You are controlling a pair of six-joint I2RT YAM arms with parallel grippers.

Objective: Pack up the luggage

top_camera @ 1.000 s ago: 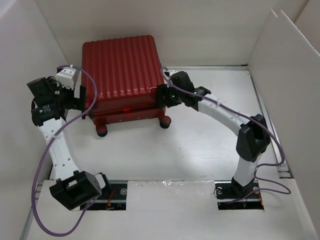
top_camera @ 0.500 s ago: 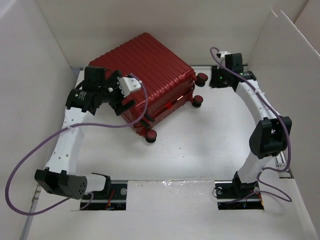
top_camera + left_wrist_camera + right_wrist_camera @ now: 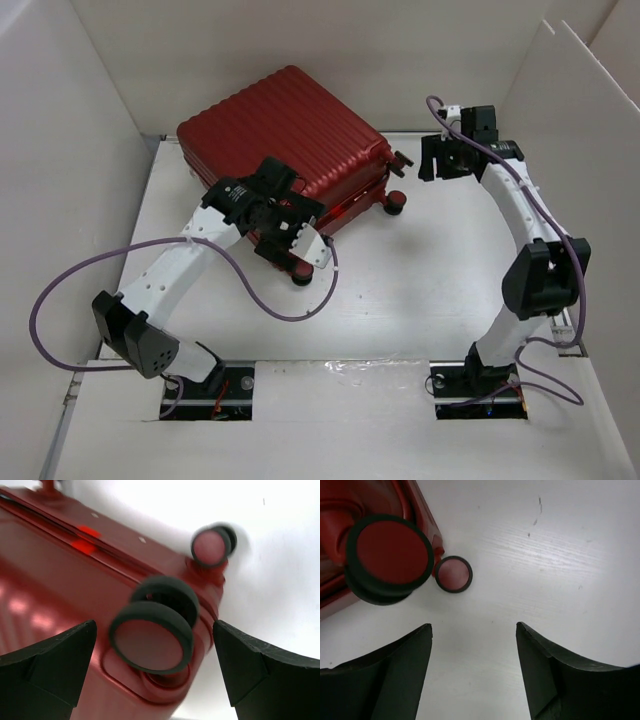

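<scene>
1. Red hard-shell luggage (image 3: 285, 125) is lying shut on its broad side at the back left of the white table (image 3: 420, 290), turned at an angle, its wheeled end facing right and towards the near side; nothing to pack is showing.
2. Left gripper (image 3: 154, 625) is reaching over the near corner of the case with its jaws spread wide; a black wheel (image 3: 160, 605) is sitting between the fingers without touching them, so nothing is being grasped.
3. Right gripper (image 3: 473, 626) is hanging over bare table just beside the far wheels (image 3: 390, 555); its jaws are standing apart and empty.
4. To my eye the step in hand is shifting or squaring the closed case by its wheeled end rather than loading anything; I am judging this, not seeing it.
5. Next move is calling for the left jaws to be closing on that wheel or its corner, with the right coming against the far wheels and steadying the case; a round wheel is likely to be slipping out of a pinch.
</scene>
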